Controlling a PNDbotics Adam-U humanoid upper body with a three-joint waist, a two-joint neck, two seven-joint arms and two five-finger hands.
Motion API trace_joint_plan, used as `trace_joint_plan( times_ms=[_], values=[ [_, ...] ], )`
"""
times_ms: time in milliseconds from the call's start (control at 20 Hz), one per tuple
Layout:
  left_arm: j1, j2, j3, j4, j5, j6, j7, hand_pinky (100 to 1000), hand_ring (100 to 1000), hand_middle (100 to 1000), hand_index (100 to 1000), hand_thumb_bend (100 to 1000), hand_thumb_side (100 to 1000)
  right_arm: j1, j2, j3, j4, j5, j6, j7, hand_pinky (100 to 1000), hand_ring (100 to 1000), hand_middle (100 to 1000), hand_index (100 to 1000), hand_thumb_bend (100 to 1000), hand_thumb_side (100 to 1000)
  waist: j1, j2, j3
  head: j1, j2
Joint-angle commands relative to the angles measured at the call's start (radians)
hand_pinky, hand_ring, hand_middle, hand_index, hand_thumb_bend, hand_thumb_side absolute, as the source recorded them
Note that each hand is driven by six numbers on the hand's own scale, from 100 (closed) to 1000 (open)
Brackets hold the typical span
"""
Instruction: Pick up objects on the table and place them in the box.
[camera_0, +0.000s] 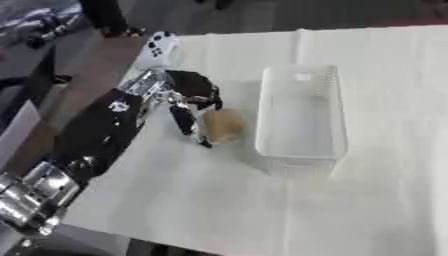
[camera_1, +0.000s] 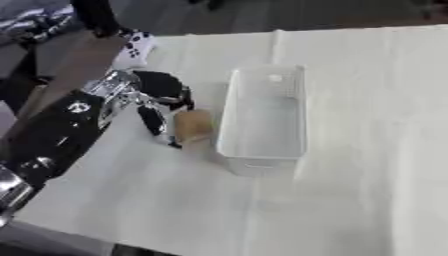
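Note:
A tan, rounded object (camera_0: 226, 125) stands on the white table just left of the clear plastic box (camera_0: 302, 150). My left hand (camera_0: 194, 89) comes in from the lower left on a black and silver arm. Its fingers (camera_0: 185, 121) reach the object's upper left and its thumb sits at the object's lower left, so the object is pinched between them. The box has nothing visible inside. A white game controller (camera_0: 158, 46) lies at the table's far left corner, behind the hand. My right hand shows in neither view.
The table's left edge (camera_0: 105, 170) runs close under my left forearm, with floor and dark furniture beyond it. A fold in the white tablecloth (camera_0: 297, 45) runs back from the box. Bare cloth lies to the box's right and front.

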Motion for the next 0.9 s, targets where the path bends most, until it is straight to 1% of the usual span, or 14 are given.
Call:
trace_joint_plan(
  times_ms=[50,100,200,650,900],
  values=[
    [-0.008,0.048,0.01,-0.021,0.026,0.018,0.002,100,100,131,343,100,658,-0.017,-0.004,-0.004,-0.013,0.003,-0.001,-0.003,100,107,147,421,100,1000,-0.002,-0.024,0.002,-0.004,0.001],
    [-0.007,0.049,0.009,-0.024,0.027,0.023,0.003,100,100,100,332,100,617,-0.017,-0.004,-0.004,-0.013,0.004,-0.001,-0.003,100,107,147,421,100,1000,-0.002,-0.024,0.002,-0.004,0.001],
    [-0.005,0.05,0.008,-0.029,0.027,0.031,0.008,100,100,100,322,100,585,-0.017,-0.004,-0.004,-0.013,0.004,-0.001,-0.003,100,107,147,421,100,1000,-0.002,-0.025,0.002,-0.003,0.001],
    [-0.005,0.055,0.006,-0.03,0.009,0.057,0.005,100,100,100,309,100,561,-0.017,-0.005,-0.003,-0.013,0.007,-0.002,-0.005,100,107,147,421,100,1000,-0.002,-0.025,0.004,-0.002,0.004],
    [-0.006,0.061,0.008,-0.039,0.014,0.058,0.009,100,100,100,297,100,514,-0.016,-0.006,-0.004,-0.013,0.009,-0.002,-0.006,100,107,147,421,100,1000,-0.002,-0.026,0.006,-0.003,0.005]
  ],
)
